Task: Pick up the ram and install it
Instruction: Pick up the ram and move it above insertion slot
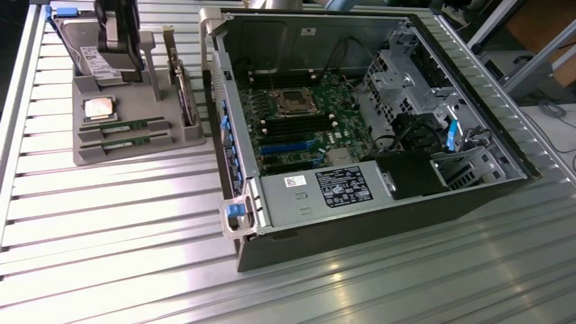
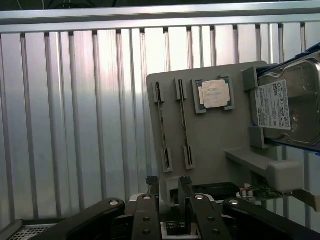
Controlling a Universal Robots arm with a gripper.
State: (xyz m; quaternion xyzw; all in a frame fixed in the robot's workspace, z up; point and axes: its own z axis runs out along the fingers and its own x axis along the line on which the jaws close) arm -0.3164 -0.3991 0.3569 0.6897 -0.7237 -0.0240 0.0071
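Observation:
Two ram sticks (image 1: 123, 126) (image 1: 127, 143) stand on edge in slots of a grey holder (image 1: 135, 152) at the exterior view's left. In the wrist view they are thin dark strips (image 2: 162, 127) (image 2: 183, 122) on the holder (image 2: 220, 145). My gripper (image 2: 168, 182) hovers well above the holder's edge. It is open, with nothing between its black fingers (image 2: 152, 182), and touches neither stick. The open computer case (image 1: 360, 216) lies in the middle, with long black memory slots (image 1: 290, 125) below the processor socket (image 1: 293, 101) on its motherboard.
The holder also carries a square silver processor (image 2: 215, 93), a hard drive (image 2: 287, 107) and an upright expansion card (image 1: 185, 94). In the case, a grey power supply (image 1: 324, 192) sits at the front and drive cages (image 1: 405, 74) sit toward the exterior view's right. The table is ribbed aluminium (image 1: 108, 223).

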